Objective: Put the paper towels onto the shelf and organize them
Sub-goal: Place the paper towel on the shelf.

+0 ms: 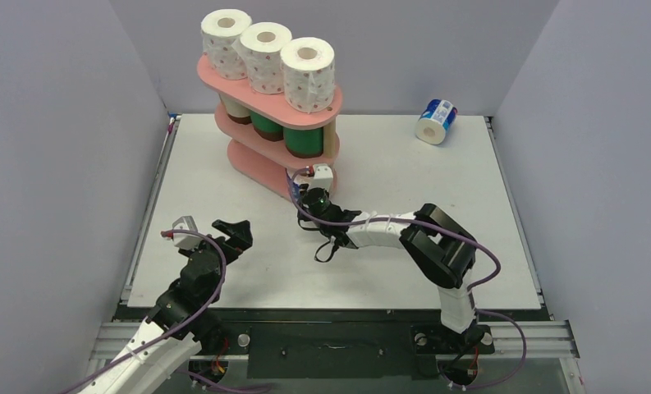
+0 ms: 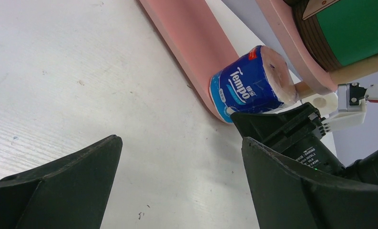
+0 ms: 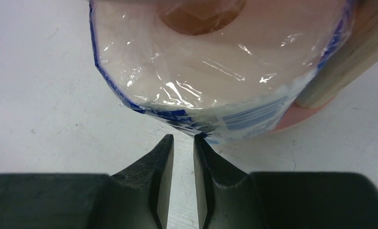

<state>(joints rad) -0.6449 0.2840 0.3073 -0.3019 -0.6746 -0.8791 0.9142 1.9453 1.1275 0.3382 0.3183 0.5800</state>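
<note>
Black fingers of the right gripper are drawn nearly together, with only a thin slit and nothing visible between them. Their tips sit right at the wrapper edge of the blue-and-white roll. I judge the closed jaws are serving as a pusher, since a blunt point can nudge the roll under the middle board where open fingers would foul the wooden post just beside it.

The roll lies on its side with its flat end towards the gripper, at the near end of the lowest board of the pink shelf. I cannot tell whether it rests fully on that board or partly on the table.

The left gripper is spread wide and carries nothing, high over the table and well apart from the shelf. I read it as parked clear of the work.

On the shelf, three dotted white rolls stand in a row on top and green-wrapped rolls stand on the middle board. A second blue-and-white roll lies on its side at the far right of the table, not yet shelved.

View findings:
- From above, the right arm hides nearly all of the roll being worked
- The left wrist view shows that roll's printed side, tucked below the middle board
- Only the right wrist view shows how the fingertips meet the wrapper
</note>
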